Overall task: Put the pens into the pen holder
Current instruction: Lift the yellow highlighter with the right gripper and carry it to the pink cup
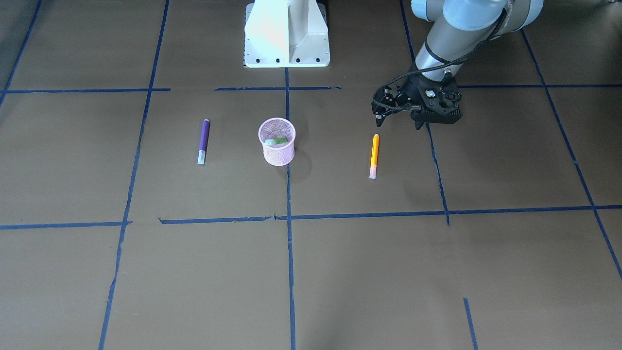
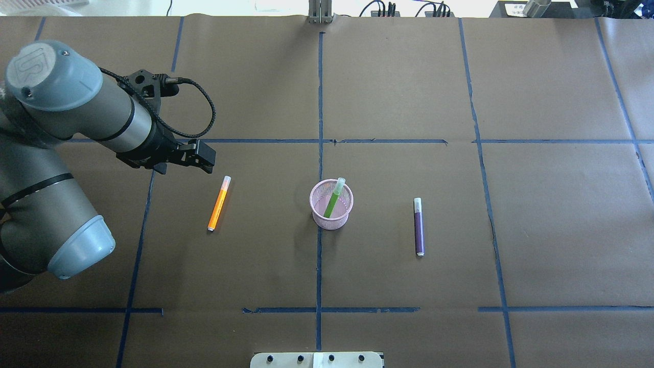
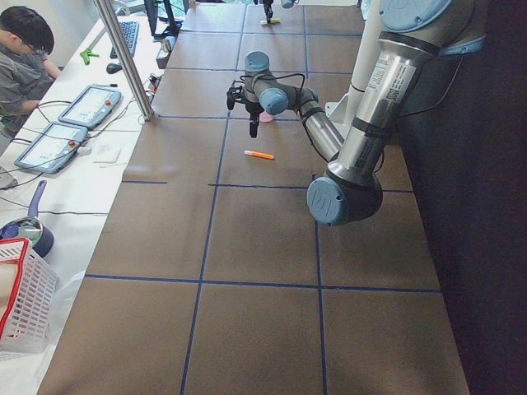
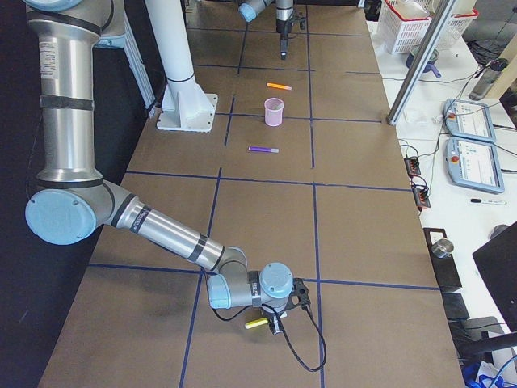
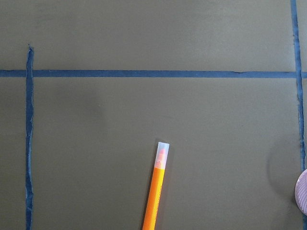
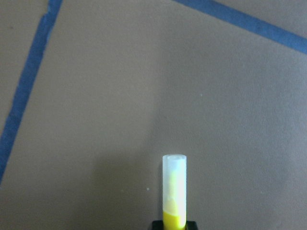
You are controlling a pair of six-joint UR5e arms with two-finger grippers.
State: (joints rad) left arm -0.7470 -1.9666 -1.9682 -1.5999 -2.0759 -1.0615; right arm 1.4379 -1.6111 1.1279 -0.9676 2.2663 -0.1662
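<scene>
Mid-table, the pink pen holder (image 2: 331, 221) stands upright with the green pen (image 2: 333, 200) leaning inside. The orange pen (image 2: 218, 203) lies flat on robot's left of it, the purple pen (image 2: 419, 227) flat on its right. Left gripper (image 1: 398, 121) hovers near the orange pen, fingers spread, empty. Right gripper (image 4: 271, 322), well apart at the table's right end, clamps the yellow pen (image 6: 174, 191).

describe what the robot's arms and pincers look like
The left arm and right arm are silver-grey tubes with pale blue-grey rounded joint caps; one left cap bears an embossed UR logo. The left pincer and right pincer are black, each with a black cable looping off the wrist.
</scene>
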